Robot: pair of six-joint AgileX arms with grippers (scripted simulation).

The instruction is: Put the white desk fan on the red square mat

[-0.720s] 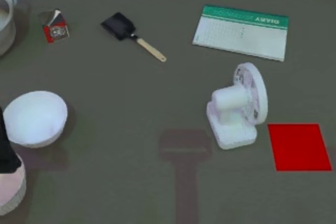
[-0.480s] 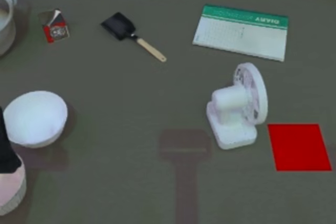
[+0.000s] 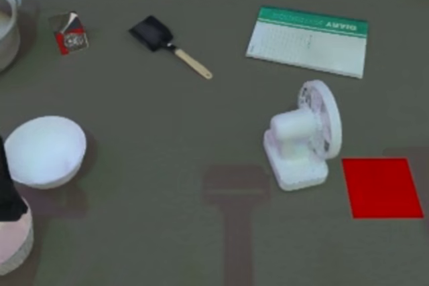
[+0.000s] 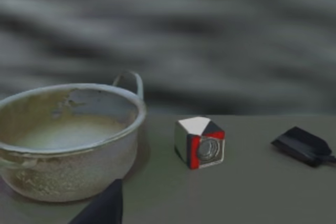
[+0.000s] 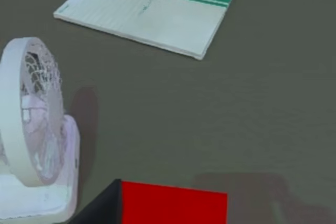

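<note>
Standing white desk fan (image 3: 299,135) beside red square mat (image 3: 382,187), untouched

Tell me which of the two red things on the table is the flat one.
The red square mat, lying flat just right of the white desk fan. The other, a small red-and-white carton, is a boxy block standing at the far left.

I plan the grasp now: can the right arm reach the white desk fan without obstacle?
Probably yes. The white desk fan stands upright beside the red square mat, nothing crowding it on the right.

Even, dim light; soft shadows; blurred backdrop behind table (image 3: 167,118).
</note>
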